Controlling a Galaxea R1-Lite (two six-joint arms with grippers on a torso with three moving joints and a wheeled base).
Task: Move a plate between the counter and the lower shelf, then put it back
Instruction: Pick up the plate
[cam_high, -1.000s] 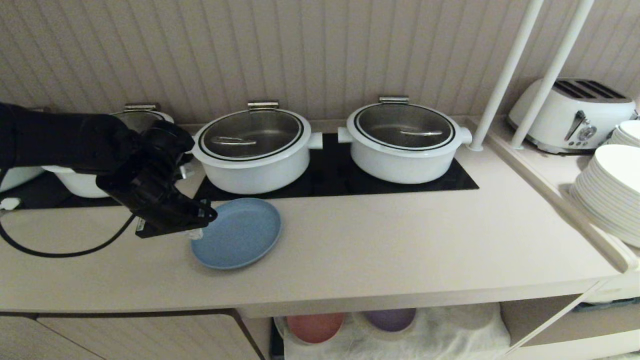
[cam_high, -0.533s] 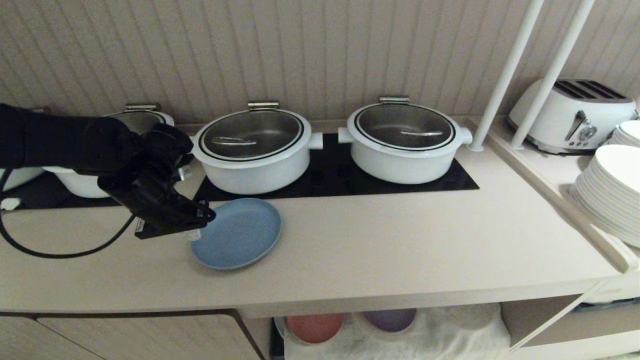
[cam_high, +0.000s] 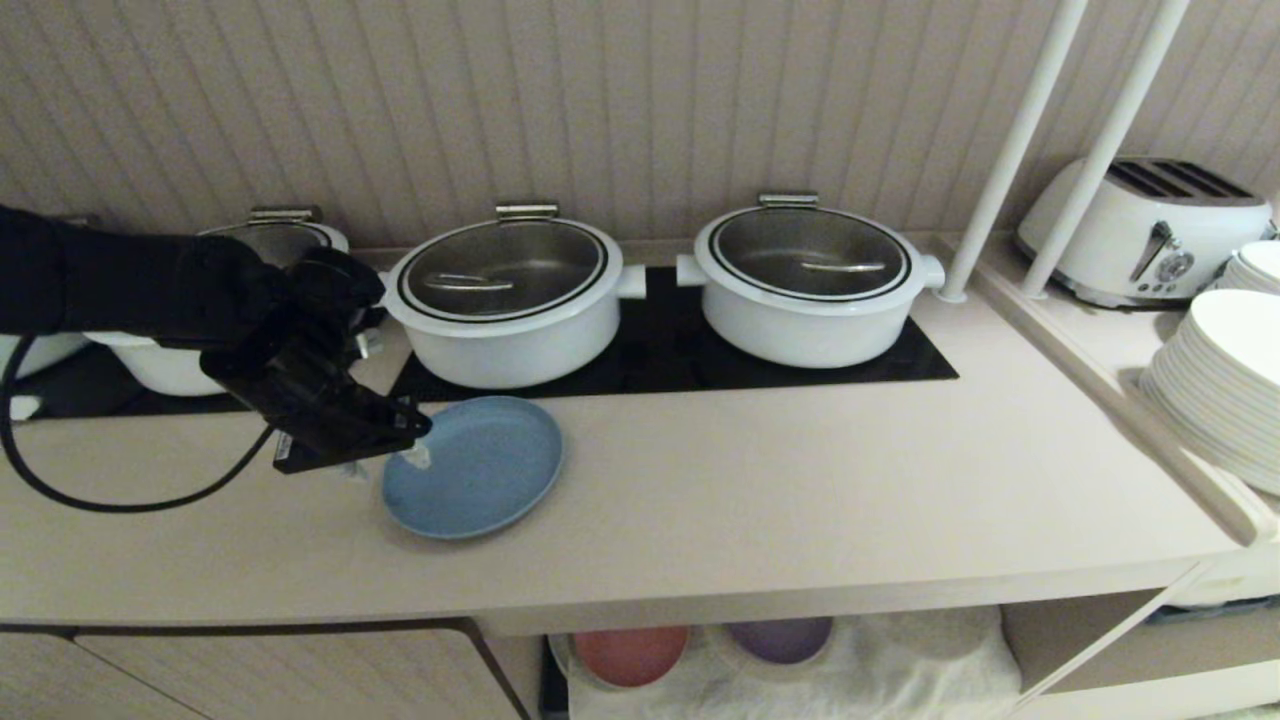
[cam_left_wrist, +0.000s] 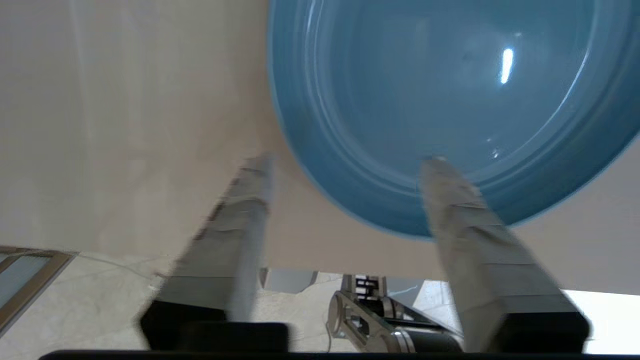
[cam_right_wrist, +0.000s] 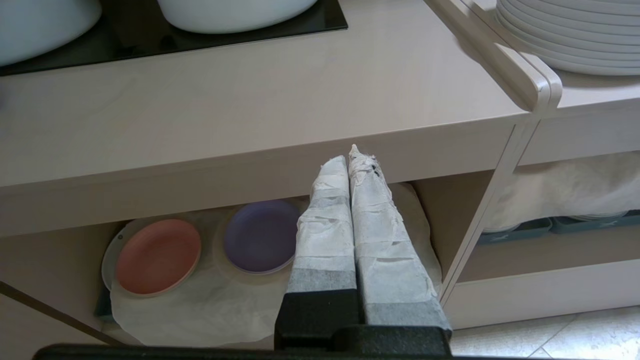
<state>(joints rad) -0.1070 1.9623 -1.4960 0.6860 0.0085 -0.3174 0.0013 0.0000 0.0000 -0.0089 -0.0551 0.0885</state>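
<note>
Plate (the light-blue one) lies flat on the beige bench, just in front of the black inset panel and the middle white pot. At its left rim sits the left tool, its taped fingers spread apart: one over the plate's edge, the other over bare bench beside it, so nothing is gripped. Below the bench's front edge the lower shelf shows its rumpled white cloth, with a pink plate and a purple plate side by side on it. The right tool hangs in front of that shelf, fingers pressed together, holding nothing.
</note>
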